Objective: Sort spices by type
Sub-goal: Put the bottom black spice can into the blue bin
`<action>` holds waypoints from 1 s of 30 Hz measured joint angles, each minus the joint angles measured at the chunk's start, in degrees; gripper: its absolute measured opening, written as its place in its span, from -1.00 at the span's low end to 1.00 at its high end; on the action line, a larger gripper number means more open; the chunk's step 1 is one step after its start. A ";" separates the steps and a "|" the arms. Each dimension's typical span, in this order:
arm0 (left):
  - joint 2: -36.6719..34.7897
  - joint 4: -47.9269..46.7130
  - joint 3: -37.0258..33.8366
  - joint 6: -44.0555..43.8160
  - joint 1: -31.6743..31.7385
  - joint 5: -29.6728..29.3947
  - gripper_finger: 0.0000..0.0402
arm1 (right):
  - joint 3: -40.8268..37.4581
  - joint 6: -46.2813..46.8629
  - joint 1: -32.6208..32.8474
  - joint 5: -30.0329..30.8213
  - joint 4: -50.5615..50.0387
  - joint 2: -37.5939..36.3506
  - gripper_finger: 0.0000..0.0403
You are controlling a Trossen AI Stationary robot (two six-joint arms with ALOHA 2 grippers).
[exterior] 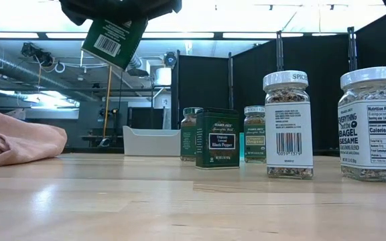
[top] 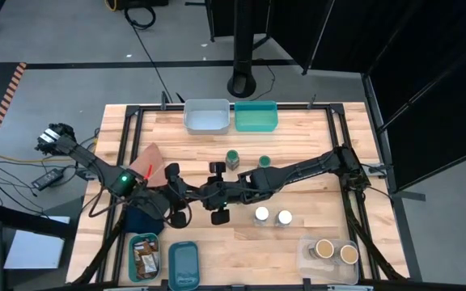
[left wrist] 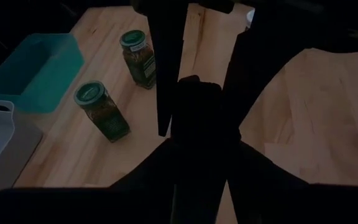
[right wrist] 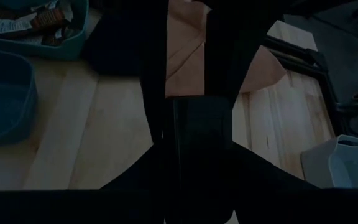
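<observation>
Both grippers meet over the table's left middle, my left gripper [top: 183, 196] pointing right and my right gripper [top: 210, 194] pointing left. Between them is a small dark green box [exterior: 114, 40], lifted and tilted, barcode toward the near edge. A second dark green box [exterior: 216, 138] stands on its base on the table; the right arm hides it from above. Two green-lidded jars [top: 232, 158] [top: 264, 162] stand behind it. Two white-lidded jars [top: 261, 214] [top: 284, 217] stand nearer the front. Two tan-topped jars [top: 336, 250] sit in a clear bin, and brown packets [top: 143, 259] lie in a teal bin. My left gripper has the dark green box [left wrist: 197, 115] between its two fingers, coming slanted down from the table's left. The box is lifted clear of the table and tilted. My own dark fingers hide the exact place of contact. My right gripper has the same box [right wrist: 197, 134] between its two fingers, coming slanted down from the table's right, at the end away from the left gripper. The box hangs clear above the wood. Which faces the fingers touch stays hidden in shadow.
A white bin [top: 206, 115] and a teal bin [top: 256, 115] stand at the far edge. A pink-brown cloth [top: 154, 160] and a dark blue cloth [top: 140, 220] lie on the left. A grey-blue bin [top: 184, 263] sits at the near edge. Bare wood lies on the right.
</observation>
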 joint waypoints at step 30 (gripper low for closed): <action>-0.02 -1.53 -2.19 -15.65 -8.57 -6.88 -0.43 | 0.07 11.64 3.56 2.51 -12.06 -11.70 0.45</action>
